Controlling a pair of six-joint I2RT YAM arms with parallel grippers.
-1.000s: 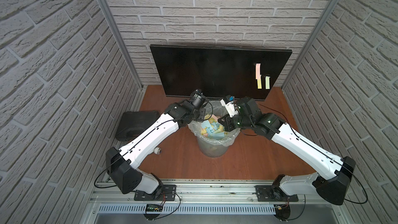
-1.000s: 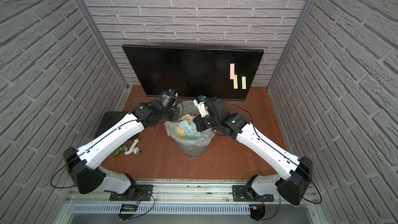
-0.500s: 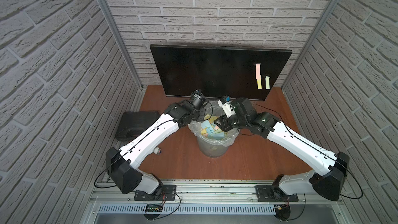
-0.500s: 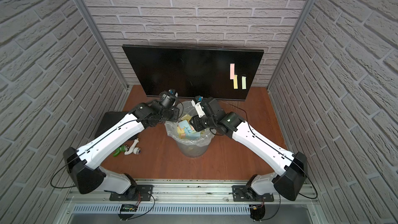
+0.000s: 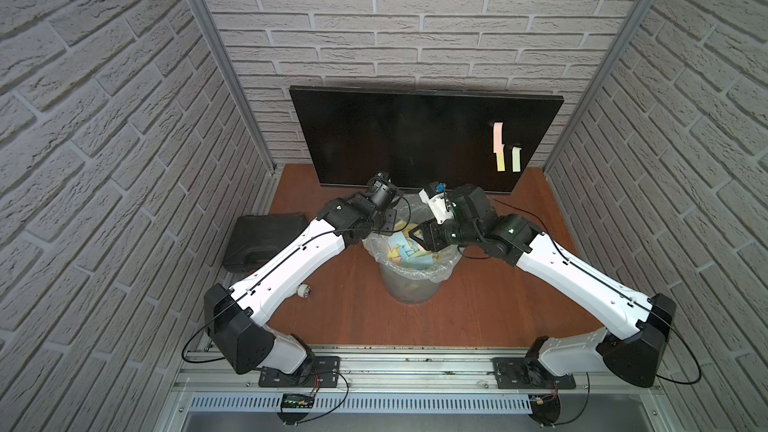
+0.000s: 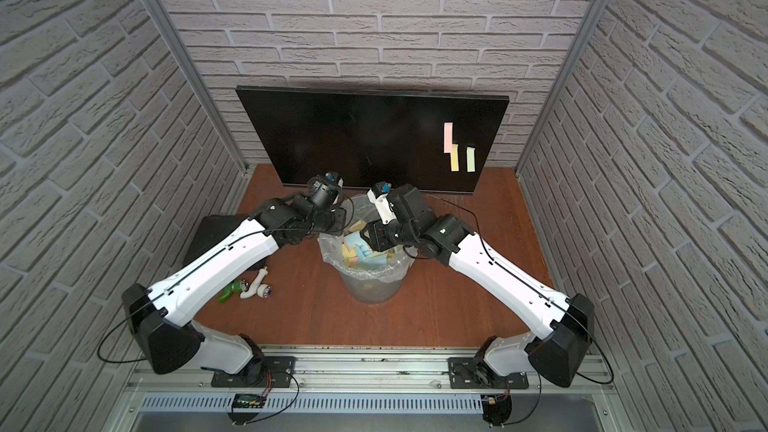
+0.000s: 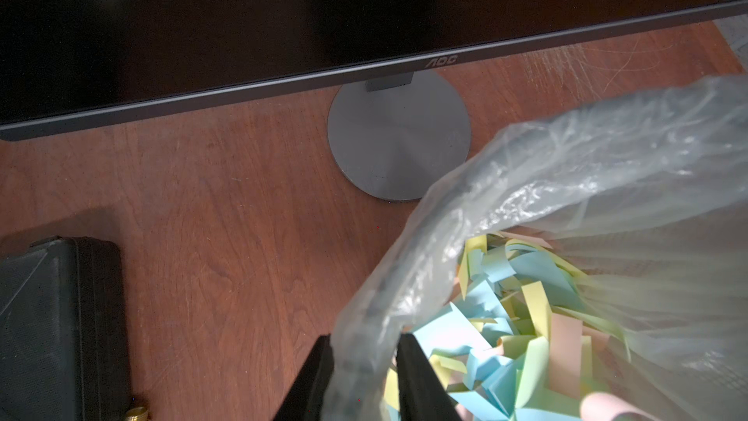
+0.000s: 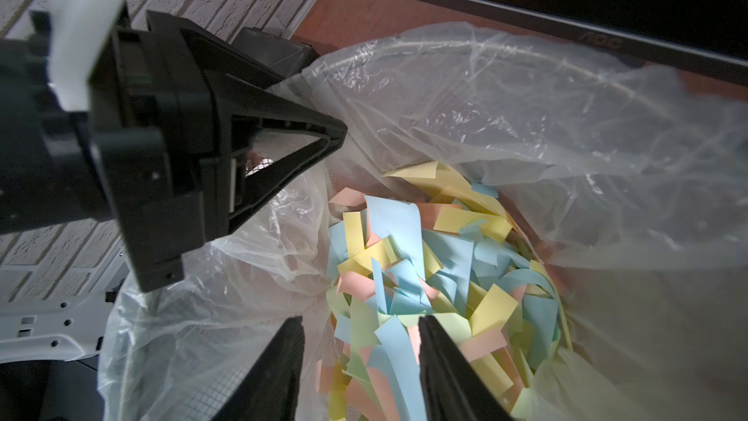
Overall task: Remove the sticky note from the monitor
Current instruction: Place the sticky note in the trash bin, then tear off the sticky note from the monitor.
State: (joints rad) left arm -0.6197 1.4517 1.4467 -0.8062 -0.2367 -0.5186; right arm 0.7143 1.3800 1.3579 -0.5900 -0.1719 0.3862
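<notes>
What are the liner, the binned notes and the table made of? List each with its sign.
Liner: thin clear plastic film, glossy; it crinkles and is see-through.
Notes: matte pastel paper; the strips curl and fold.
Table: wood or wood-look laminate, satin reddish brown; grain and fine scratches show.

**Bright from above, murky at my wrists**

Both top views are bright, evenly lit and sharp, though the brick walls (image 5: 104, 118) bow toward the frame edges. The monitor (image 5: 399, 139) shows a glossy black screen with hardly any reflection. My left wrist view is dim; the bin liner (image 7: 566, 180) throws white glare and my fingers (image 7: 419, 382) blur up close. From my right wrist, my left gripper (image 8: 342, 131) looms dark and soft, and a white part beside it is blown out.
</notes>
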